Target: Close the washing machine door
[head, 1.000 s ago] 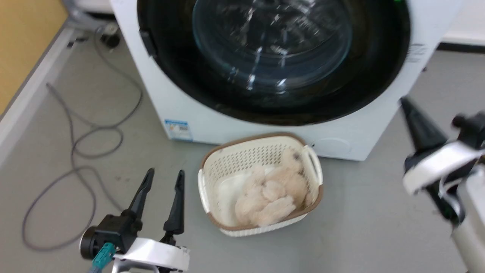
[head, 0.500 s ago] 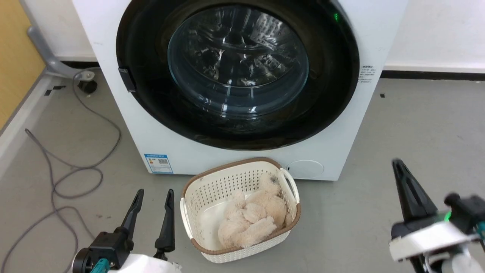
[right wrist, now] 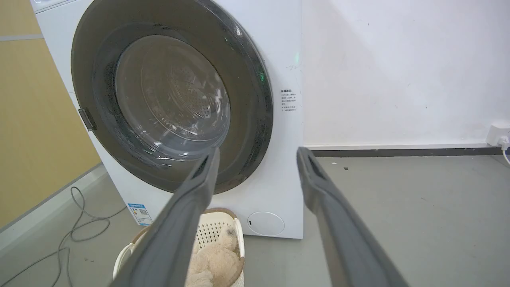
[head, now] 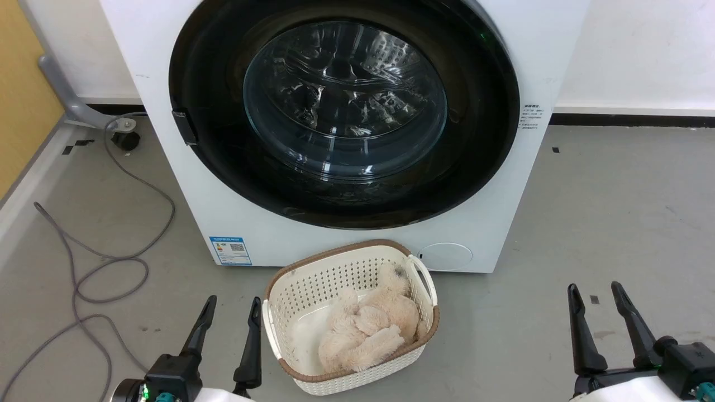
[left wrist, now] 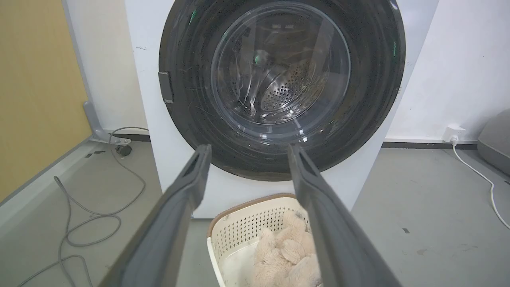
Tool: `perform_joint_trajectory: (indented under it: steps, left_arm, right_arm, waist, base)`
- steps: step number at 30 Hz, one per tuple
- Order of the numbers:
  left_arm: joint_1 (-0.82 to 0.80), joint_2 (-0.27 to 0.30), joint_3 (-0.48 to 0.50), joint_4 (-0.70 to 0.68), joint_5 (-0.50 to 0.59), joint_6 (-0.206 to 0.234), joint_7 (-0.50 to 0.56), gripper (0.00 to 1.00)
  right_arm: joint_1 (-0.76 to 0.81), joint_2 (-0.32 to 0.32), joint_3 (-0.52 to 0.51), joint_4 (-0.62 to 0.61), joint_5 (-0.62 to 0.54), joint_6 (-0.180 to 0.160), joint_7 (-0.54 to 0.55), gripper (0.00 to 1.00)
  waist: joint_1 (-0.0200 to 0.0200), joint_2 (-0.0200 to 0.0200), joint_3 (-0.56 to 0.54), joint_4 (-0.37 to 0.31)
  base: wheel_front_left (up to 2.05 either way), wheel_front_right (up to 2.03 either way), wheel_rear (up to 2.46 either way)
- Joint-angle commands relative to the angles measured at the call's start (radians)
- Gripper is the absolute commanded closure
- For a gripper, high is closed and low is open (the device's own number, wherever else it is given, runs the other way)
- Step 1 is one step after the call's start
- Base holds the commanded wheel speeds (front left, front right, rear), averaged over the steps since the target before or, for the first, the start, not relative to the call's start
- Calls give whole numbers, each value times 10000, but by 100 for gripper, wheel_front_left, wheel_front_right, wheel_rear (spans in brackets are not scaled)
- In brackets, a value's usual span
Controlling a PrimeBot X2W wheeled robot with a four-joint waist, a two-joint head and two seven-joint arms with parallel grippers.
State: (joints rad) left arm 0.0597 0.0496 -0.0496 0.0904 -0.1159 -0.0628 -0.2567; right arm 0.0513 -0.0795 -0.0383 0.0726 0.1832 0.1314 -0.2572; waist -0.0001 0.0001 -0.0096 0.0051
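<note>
At 12 o'clock, door [head: 344, 111] flush on washer [head: 503, 223]. At 6, basket [head: 327, 279] holding beige fluffy bundle [head: 368, 329]. At 7 and 5, left gripper [head: 233, 301], right gripper [head: 594, 287], both spread, empty.

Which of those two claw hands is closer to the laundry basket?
The left gripper, at the lower left of the head view: it rises right beside the basket, while the right gripper sits well apart from it.

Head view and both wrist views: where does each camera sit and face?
Head view: from the head, down at washing machine door and basket; left pincer, right pincer show.
Left wrist view: from left wrist, squarely at the door; own fingers show.
Right wrist view: from right wrist, obliquely at the door; own fingers show.
All share door and basket.
</note>
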Motion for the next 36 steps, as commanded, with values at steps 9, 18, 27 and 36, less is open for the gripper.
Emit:
perform_joint_trajectory:
  steps: [9, 18, 27, 36]
  left_arm:
    - [177, 7, -129, 81, 118, 197, -51, 0]
    - [181, 7, -138, 125, -334, 298, -51, 0]
    - [52, -2, -114, 77, -294, 271, 111, 100]
    - [3, -1, -68, 4, -185, 298, 294, 100]
  right_arm:
    - [297, 234, -148, -66, -138, -7, -45, 0]
    - [269, 274, -72, 1, -104, -7, -45, 0]
    - [175, 218, -75, -30, -161, 2, 109, 100]
    - [124, 223, -41, -82, -286, 1, 293, 100]
  waist:
    - [1, -1, -17, 80]
    - [1, -1, -30, 154]
    - [1, -1, -25, 146]
    - [1, -1, -16, 131]
  base:
    - [0, 0, 0]
    - [0, 0, 0]
    - [0, 0, 0]
    - [0, 0, 0]
